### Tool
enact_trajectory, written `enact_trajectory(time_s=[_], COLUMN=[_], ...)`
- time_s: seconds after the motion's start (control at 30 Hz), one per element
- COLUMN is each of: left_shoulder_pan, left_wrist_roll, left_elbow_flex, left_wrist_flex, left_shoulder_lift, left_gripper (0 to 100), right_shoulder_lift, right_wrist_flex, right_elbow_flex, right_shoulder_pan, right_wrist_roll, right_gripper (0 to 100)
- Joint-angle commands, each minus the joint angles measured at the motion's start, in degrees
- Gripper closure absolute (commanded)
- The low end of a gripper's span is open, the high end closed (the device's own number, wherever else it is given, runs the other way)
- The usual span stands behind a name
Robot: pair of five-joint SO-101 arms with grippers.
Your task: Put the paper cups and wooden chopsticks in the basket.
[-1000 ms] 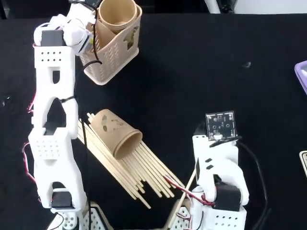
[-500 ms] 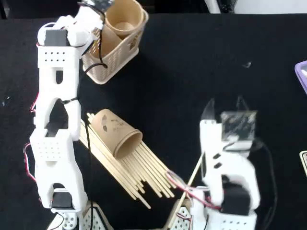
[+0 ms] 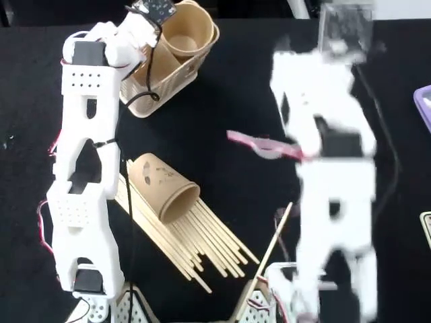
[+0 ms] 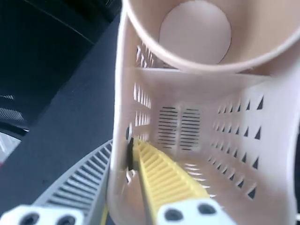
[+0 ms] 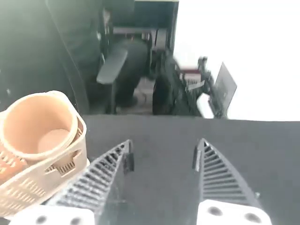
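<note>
On your black desk (image 3: 222, 114), the basket (image 3: 165, 87) sits tilted at the far left with paper cups (image 3: 192, 30) in it. Your left end effector (image 4: 123, 150) is clamped on its wall, one finger inside. Your right end effector (image 5: 163, 152) hangs wide open and empty. Another paper cup (image 3: 161, 185) lies across the wooden chopsticks (image 3: 202, 242) at the near side.

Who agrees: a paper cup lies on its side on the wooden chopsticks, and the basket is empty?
The basket is not empty: the high view shows an upright paper cup in it. The second paper cup does lie on its side on the wooden chopsticks.
</note>
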Motion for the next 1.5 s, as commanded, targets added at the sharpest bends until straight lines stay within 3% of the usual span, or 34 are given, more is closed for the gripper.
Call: enact_trajectory(time_s=[0.0,0.23,0.57,0.83,1.03,1.2,1.47], left_shoulder_pan=[0.75,1.71,5.67,6.9,7.08,7.69,14.64], left_wrist_roll=[2.9,2.9,1.76,1.67,-1.49,-1.67,-0.53], left_elbow_flex=[0.48,-2.86,-7.87,-14.73,-15.25,-14.11,-19.65], left_wrist_flex=[0.79,6.07,15.47,21.54,22.77,22.86,23.21], left_shoulder_lift=[0.79,-1.93,-4.22,-4.22,-3.69,-4.13,-4.31], left_gripper=[97,97,97,97,97,97,97], right_shoulder_lift=[16.4,37.23,49.54,55.6,58.15,58.51,57.63], right_wrist_flex=[0.44,10.73,31.38,38.07,40.88,42.29,49.32], right_elbow_flex=[-15.87,-43.91,-73.98,-81.63,-83.3,-83.21,-86.2], right_shoulder_pan=[-0.7,0.88,2.99,6.15,3.96,2.11,1.32], right_wrist_roll=[-0.97,-0.97,-1.05,-1.05,-0.26,3.78,5.98], right_gripper=[78.3,78.2,78.2,78.2,78.0,71.1,71.2])
